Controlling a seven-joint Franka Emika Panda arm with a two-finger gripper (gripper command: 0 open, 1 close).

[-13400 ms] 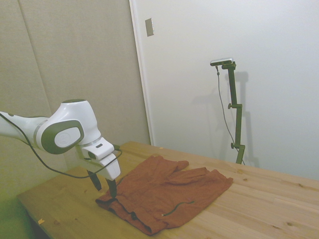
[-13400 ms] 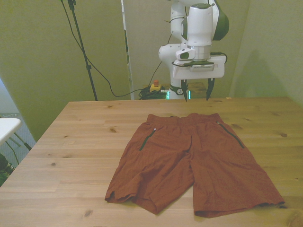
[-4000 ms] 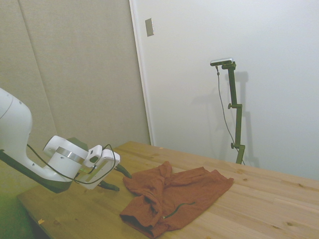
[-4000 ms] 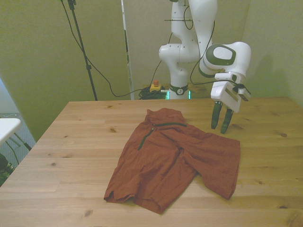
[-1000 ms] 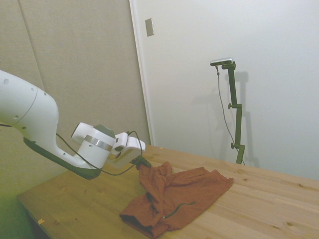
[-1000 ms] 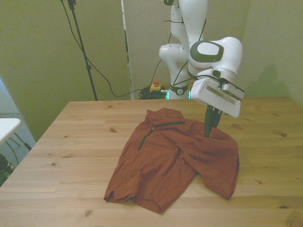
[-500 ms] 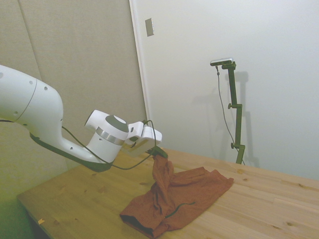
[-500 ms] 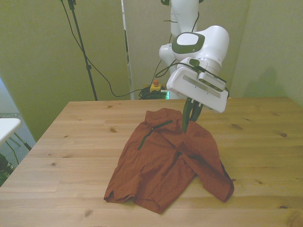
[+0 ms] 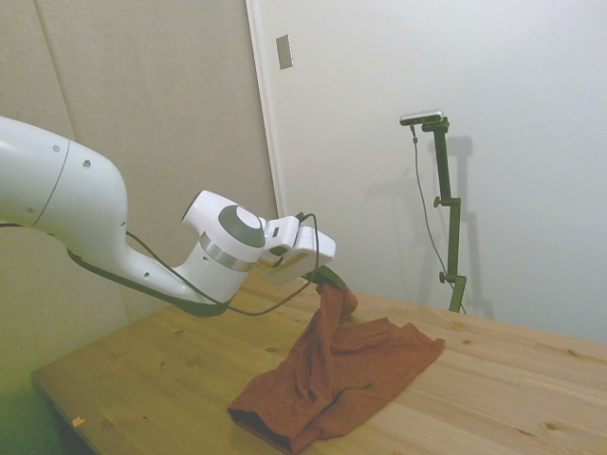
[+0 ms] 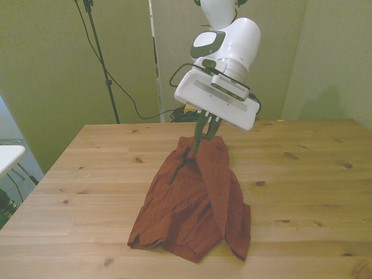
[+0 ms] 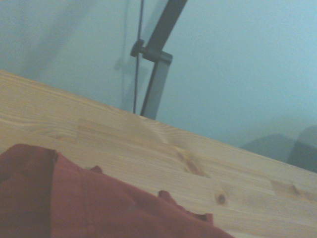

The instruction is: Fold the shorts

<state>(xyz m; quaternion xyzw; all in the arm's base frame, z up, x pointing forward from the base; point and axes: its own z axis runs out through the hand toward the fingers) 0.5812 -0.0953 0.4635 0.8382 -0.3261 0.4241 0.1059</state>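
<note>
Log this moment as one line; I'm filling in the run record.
task: fold | tool: shut on rust-orange fabric shorts | shorts: one edge lifted, rest on wooden table | fold: unfinished

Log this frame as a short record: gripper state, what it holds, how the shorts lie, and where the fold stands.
gripper: shut on the shorts, raised above the table
shorts: rust-orange; one edge lifted into a peak at the gripper, the rest draped down and lying bunched on the table
lifted part: hangs as a narrow fold toward the front view's right side of the heap
table: wooden; bears the lower part of the shorts
fold status: mid-fold, fabric not yet laid down
</note>
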